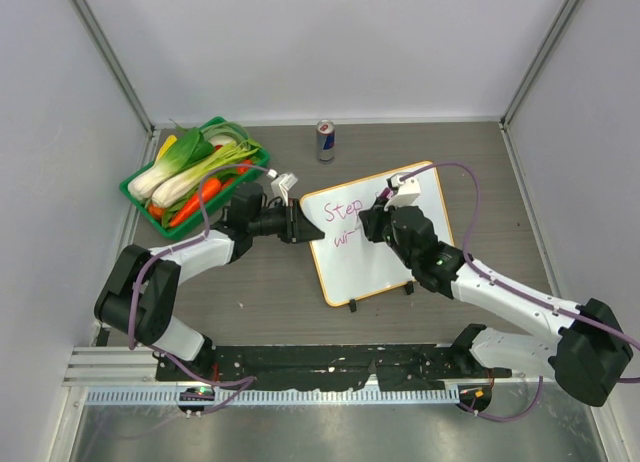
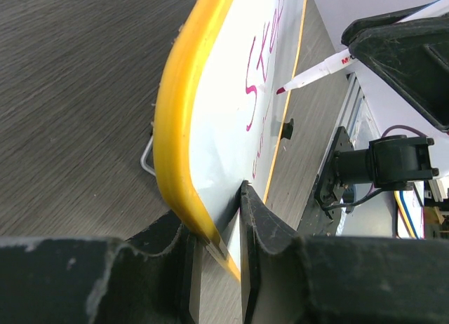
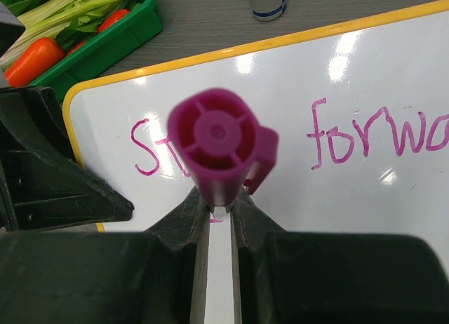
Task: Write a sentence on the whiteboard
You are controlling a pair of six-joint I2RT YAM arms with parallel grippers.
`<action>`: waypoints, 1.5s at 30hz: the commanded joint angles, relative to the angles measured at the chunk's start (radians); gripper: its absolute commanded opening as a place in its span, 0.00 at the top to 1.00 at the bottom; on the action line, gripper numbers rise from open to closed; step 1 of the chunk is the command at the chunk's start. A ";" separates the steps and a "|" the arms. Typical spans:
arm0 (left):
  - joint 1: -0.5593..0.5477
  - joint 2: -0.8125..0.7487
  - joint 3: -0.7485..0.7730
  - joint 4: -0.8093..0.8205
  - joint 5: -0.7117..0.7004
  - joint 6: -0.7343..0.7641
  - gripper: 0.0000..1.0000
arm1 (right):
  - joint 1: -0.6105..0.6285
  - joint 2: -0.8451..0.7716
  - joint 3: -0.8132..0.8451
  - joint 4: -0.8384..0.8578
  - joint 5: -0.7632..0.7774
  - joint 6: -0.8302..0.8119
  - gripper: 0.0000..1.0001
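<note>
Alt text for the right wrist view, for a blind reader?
The right gripper is shut on a magenta plastic marker, seen end-on over a white whiteboard with an orange rim. Pink handwriting on it shows "forwa", the first word partly hidden by the marker. A green crate of vegetables and a drink can sit beyond the board.

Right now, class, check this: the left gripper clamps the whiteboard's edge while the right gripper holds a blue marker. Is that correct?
No. The marker in the right gripper is magenta, not blue; the right wrist view shows its cap end plainly. The rest stands: the left gripper clamps the whiteboard at its edge.
</note>
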 commanded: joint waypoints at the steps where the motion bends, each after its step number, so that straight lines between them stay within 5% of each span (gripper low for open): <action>1: -0.049 0.048 -0.030 -0.155 -0.127 0.185 1.00 | -0.004 -0.023 0.022 0.050 -0.019 0.016 0.98; 45: -0.062 0.051 -0.024 -0.165 -0.134 0.192 1.00 | -0.004 -0.035 -0.112 -0.010 -0.016 0.033 0.99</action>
